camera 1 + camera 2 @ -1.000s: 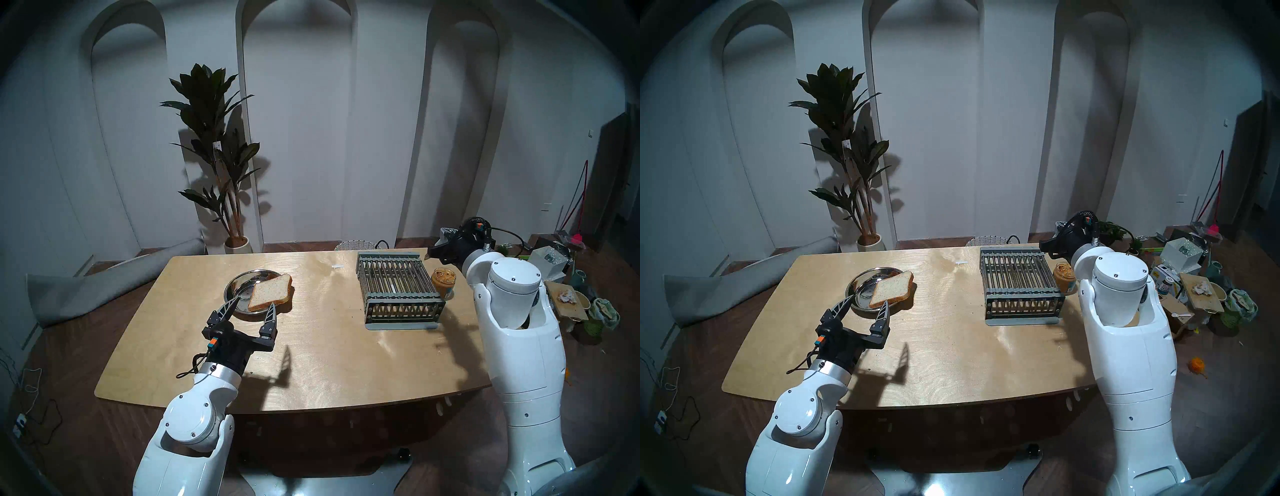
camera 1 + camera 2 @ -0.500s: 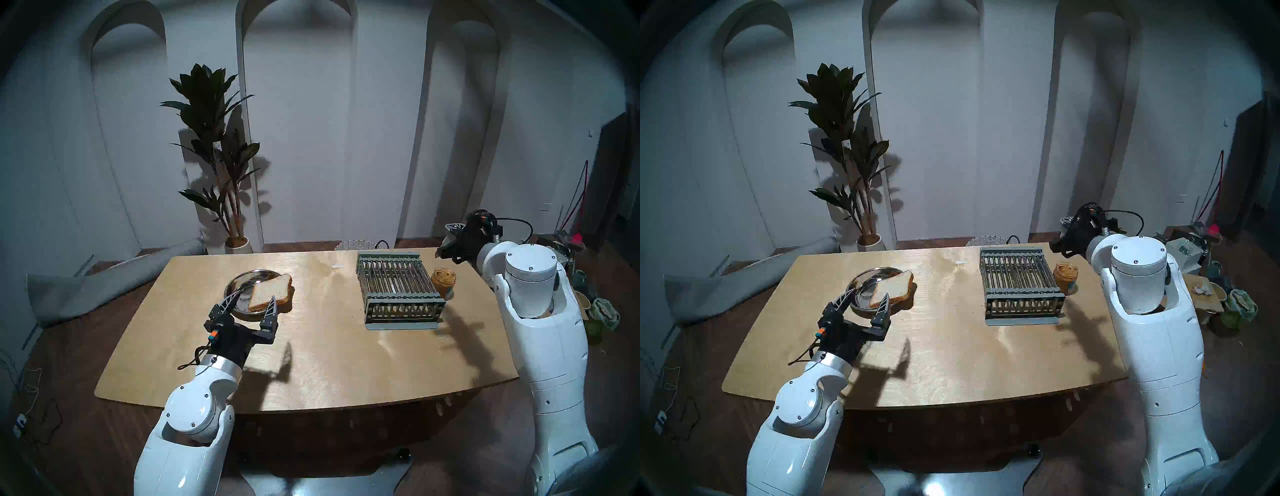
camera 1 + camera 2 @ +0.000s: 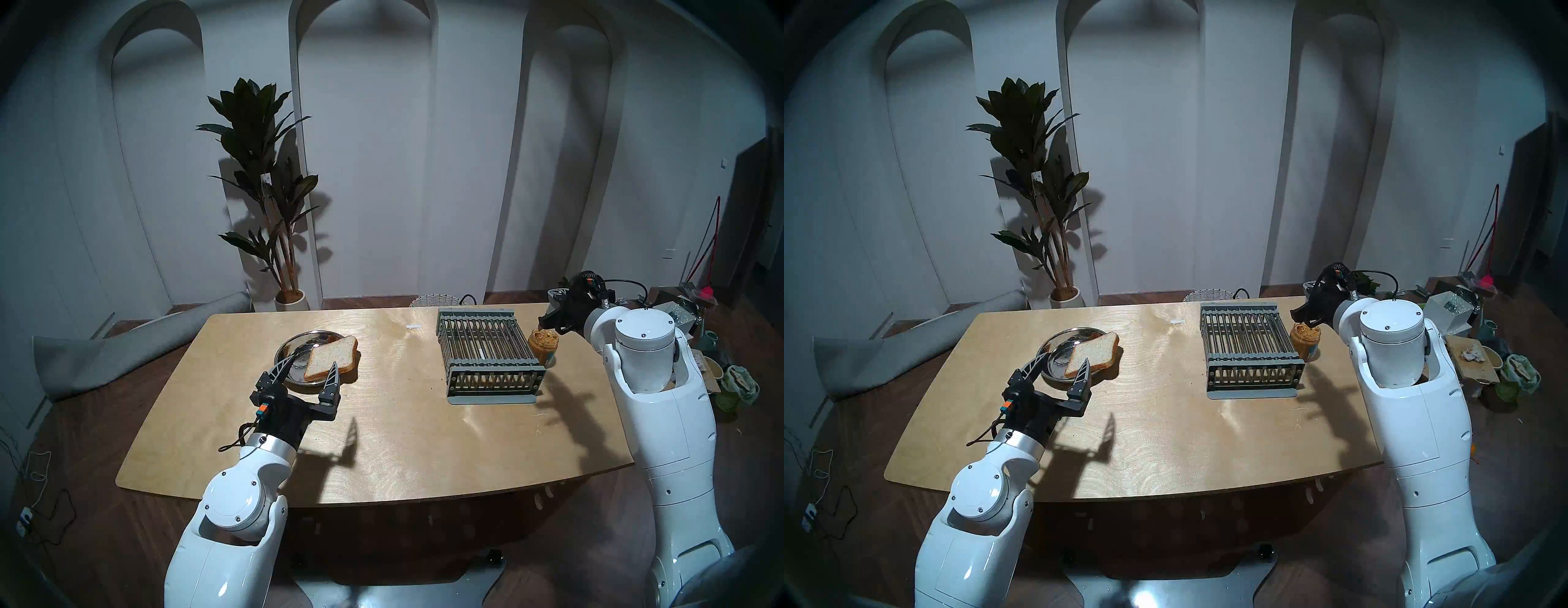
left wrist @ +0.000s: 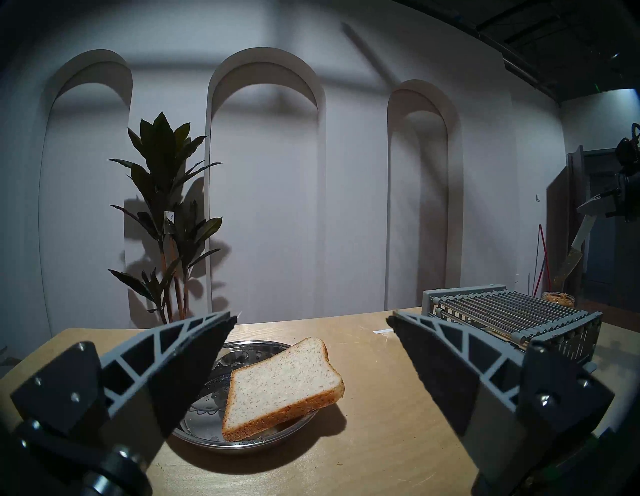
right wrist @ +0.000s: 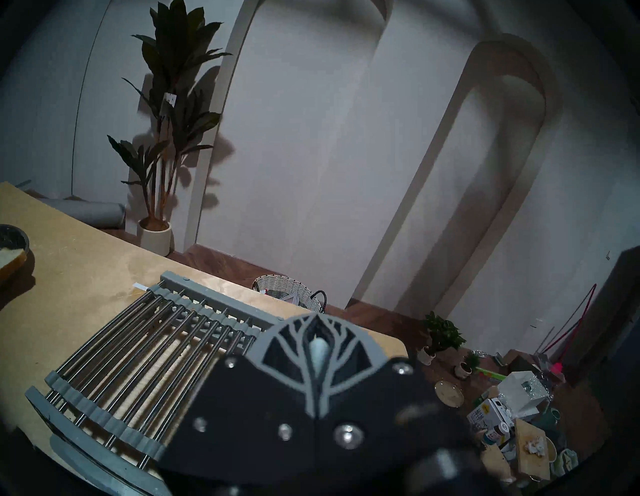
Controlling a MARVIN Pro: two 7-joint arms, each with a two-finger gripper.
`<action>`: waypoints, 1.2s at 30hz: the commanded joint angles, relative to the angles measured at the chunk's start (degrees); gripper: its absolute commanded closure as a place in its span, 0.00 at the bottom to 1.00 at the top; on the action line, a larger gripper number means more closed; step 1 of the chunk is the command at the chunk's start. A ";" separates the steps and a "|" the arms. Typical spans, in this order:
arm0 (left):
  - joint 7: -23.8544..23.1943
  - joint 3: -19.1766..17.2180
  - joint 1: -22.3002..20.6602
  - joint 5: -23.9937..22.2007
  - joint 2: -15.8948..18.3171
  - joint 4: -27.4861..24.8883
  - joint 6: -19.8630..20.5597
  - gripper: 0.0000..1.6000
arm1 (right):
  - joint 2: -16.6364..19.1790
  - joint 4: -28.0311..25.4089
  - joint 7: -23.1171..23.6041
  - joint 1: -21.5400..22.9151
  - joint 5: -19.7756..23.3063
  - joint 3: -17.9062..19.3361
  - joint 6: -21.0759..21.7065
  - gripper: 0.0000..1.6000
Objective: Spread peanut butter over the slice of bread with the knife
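The slice of bread [image 3: 331,357] [image 4: 284,381] lies tilted on the right rim of a steel plate [image 3: 297,342] [image 4: 249,346]. My left gripper [image 3: 314,363] [image 3: 1065,361] hovers open just in front of it, holding nothing. At the table's far right stands the open jar of peanut butter [image 3: 543,344] [image 4: 557,298]. My right gripper [image 3: 551,303] [image 5: 317,320] is above it, shut on the knife's pale handle [image 5: 318,348]. The knife [image 4: 576,249] hangs down, its tan-smeared blade tip at the jar's mouth.
A grey slatted rack [image 3: 488,352] stands left of the jar. A wicker basket [image 3: 432,300] and a potted plant [image 3: 271,191] are behind the table. Boxes and clutter [image 3: 679,318] lie on the floor at the right.
My right arm shifted slightly to the right and lowered the knife a little at the jar. The left gripper crept slightly closer to the plate.
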 commanded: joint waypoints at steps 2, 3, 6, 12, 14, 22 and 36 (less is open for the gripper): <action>0.23 0.26 -0.52 0.04 -0.26 -1.04 0.17 0.00 | -0.91 -0.06 -0.78 -0.44 0.10 0.43 -0.92 1.00; 0.30 0.28 -0.54 0.05 -0.30 -1.00 0.17 0.00 | -1.02 0.13 -0.94 -0.54 0.01 0.42 -0.96 1.00; 0.40 0.31 -0.61 0.06 -0.33 -0.89 0.17 0.00 | -1.15 0.44 -1.05 -0.66 -0.07 0.41 -1.04 1.00; 0.52 0.43 -0.82 -0.04 -0.39 -0.51 0.18 0.00 | -1.52 1.10 -1.25 -0.82 -0.14 0.31 -1.64 1.00; 0.59 0.45 -0.88 -0.03 -0.45 -0.42 0.21 0.00 | -1.58 1.27 -1.20 -0.75 -0.10 0.30 -1.72 1.00; 0.78 0.47 -1.02 -0.03 -0.64 -0.28 0.35 0.00 | -1.85 2.50 -0.83 -0.07 0.06 -0.39 -2.42 1.00; 0.88 0.30 -2.21 -0.23 -1.01 0.86 0.63 0.00 | -1.68 6.15 -1.42 1.98 -1.10 -3.12 -3.75 1.00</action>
